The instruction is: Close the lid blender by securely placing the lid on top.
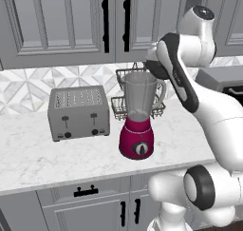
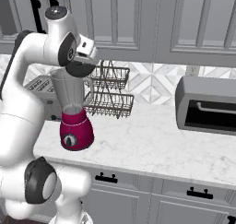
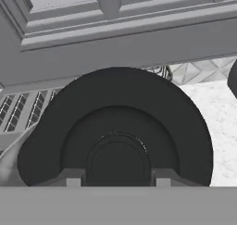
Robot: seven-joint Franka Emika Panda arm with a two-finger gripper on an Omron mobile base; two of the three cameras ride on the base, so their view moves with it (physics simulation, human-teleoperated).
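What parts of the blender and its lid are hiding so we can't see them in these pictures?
- Left base view: the arm covers most of the lid; just a dark edge shows above the blender.
- Right base view: the hand hides the top of the lid, and whether it touches the jar's rim can't be told.
- Hand view: the lid blocks the jar's mouth below. The gripper finger bases are cut off by the bottom edge.
- Right base view: the arm and blender hide much of the toaster.

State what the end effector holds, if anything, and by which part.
The end effector holds the lid, its fingertips on either side of the raised centre knob.
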